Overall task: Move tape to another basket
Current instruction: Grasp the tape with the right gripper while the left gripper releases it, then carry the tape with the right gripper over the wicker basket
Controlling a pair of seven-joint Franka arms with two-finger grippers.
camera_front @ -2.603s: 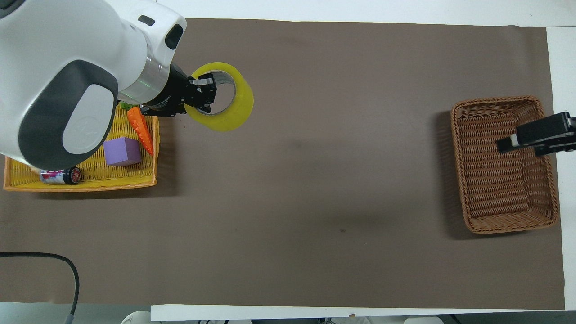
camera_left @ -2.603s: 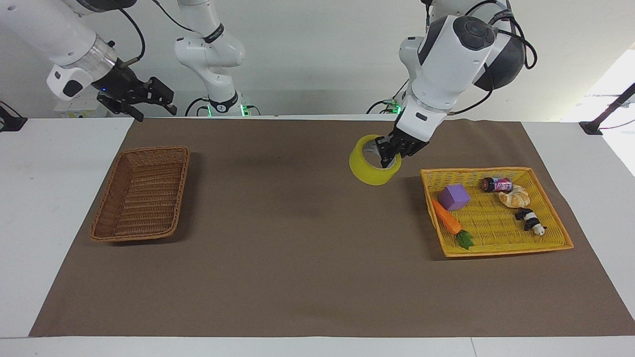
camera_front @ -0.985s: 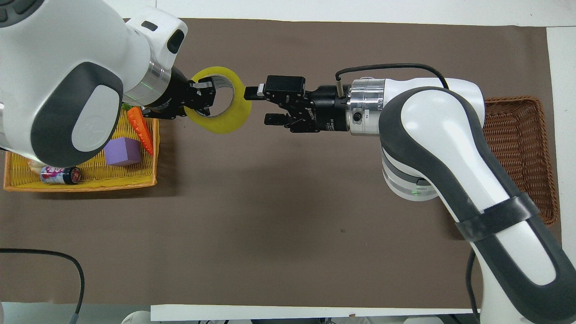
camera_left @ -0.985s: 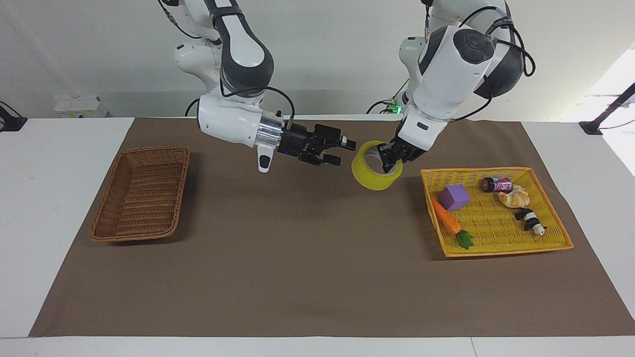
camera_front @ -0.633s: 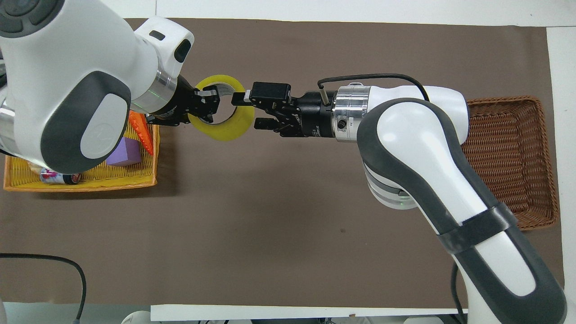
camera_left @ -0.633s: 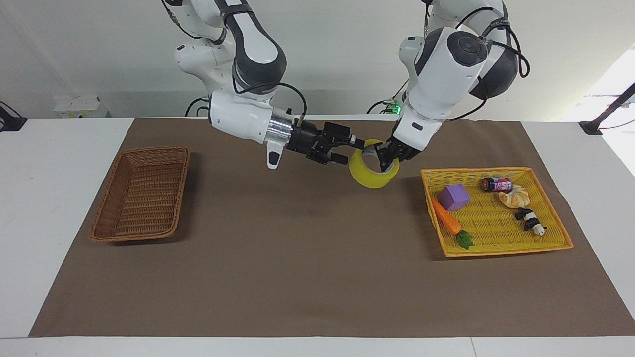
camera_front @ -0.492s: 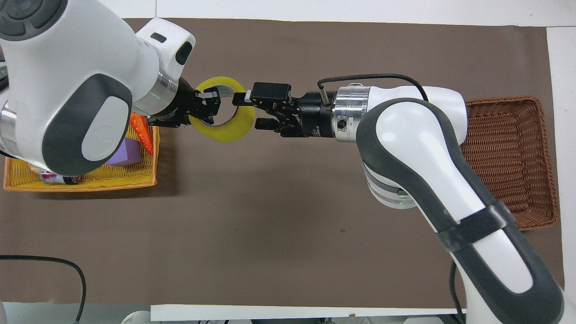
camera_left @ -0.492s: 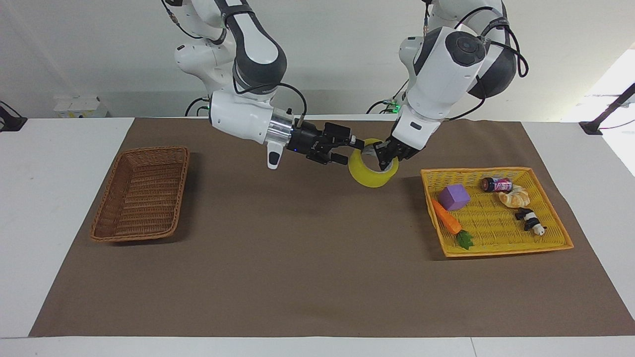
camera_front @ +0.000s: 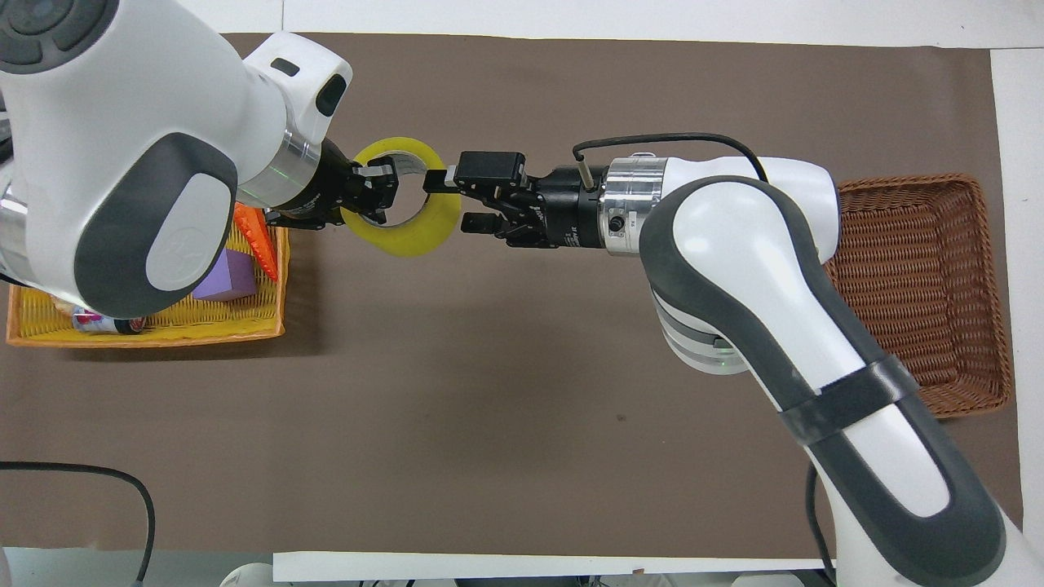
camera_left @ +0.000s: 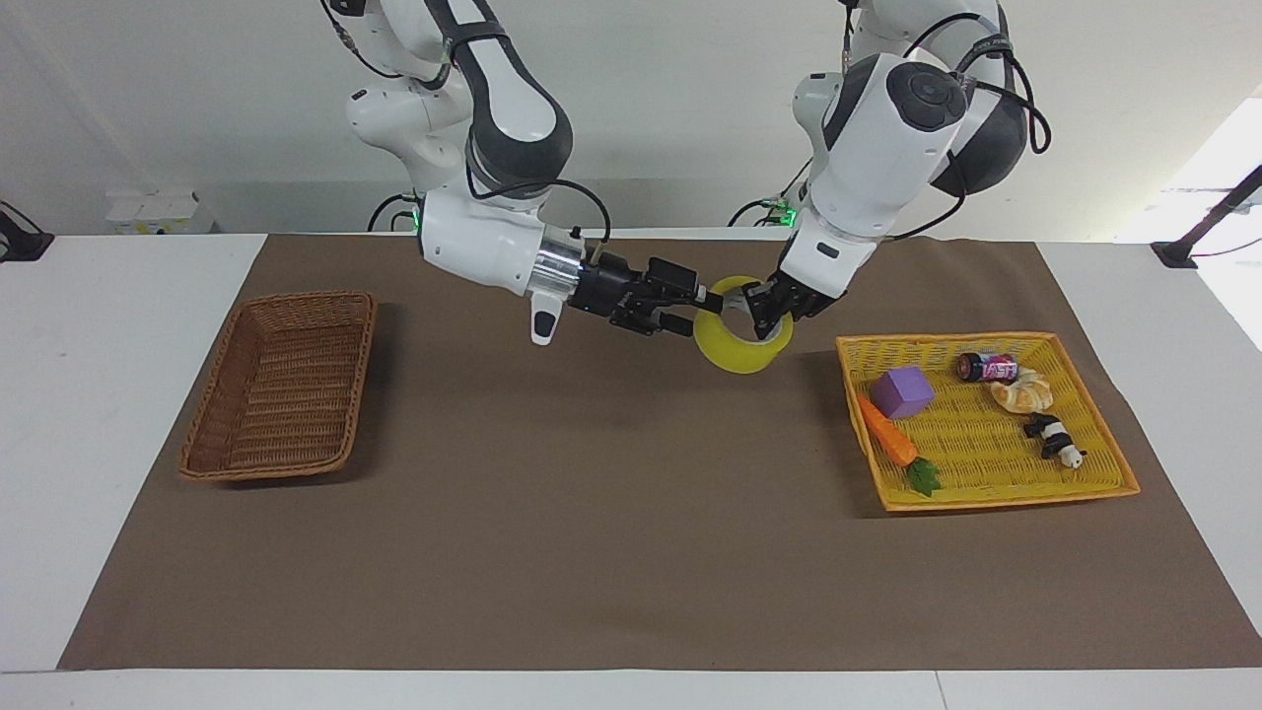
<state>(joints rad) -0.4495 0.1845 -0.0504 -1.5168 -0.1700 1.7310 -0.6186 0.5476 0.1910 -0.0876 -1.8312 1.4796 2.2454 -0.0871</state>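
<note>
Right gripper [camera_left: 702, 308]: black two-finger tool, reached level over the brown mat [camera_left: 592, 552], fingers spread over and under the rim of the wide roll of translucent yellow tape [camera_left: 734, 347], one finger above it, one below; not closed on it. A moment before, it was already at the roll's rim; since then it had hardly moved, so a hand-over appeared to be in hand. Left gripper [camera_left: 765, 314]: clamped on the roll's other rim, holding it raised over the mat beside the bright yellow woven basket [camera_left: 1085, 394]. Rectangular brown woven wicker basket [camera_left: 281, 385]: well apart from both tools, at the right arm's end, tape not yet delivered.
</note>
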